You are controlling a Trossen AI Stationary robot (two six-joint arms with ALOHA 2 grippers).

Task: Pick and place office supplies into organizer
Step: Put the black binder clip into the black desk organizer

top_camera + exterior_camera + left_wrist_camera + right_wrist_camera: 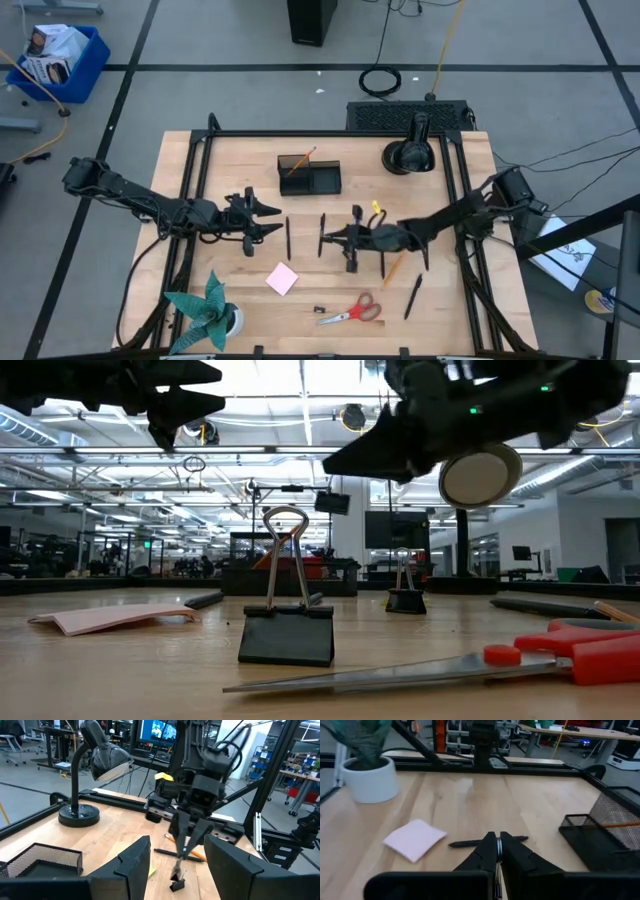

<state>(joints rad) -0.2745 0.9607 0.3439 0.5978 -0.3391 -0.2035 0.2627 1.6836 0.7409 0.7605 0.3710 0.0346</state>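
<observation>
Wooden bench [330, 290] under bright workshop lights, and both arms are out over it. Right end effector [330, 238] sits near the middle, fingers pinched tight together, and between their tips a thin metal loop shows in its own wrist view; what that loop belongs to I cannot tell. Just beyond those fingers lies a black pen [487, 841], the pink sticky-note pad [414, 839] beside it. Left end effector [268, 218] hovers left of centre, jaws roughly half apart, nothing in them. Organizer [309, 176] stands toward the far edge, an orange pencil [301, 160] leaning in its cup. Red-handled scissors [352, 312] rest near the front edge, a black binder clip [287, 632] upright close by.
</observation>
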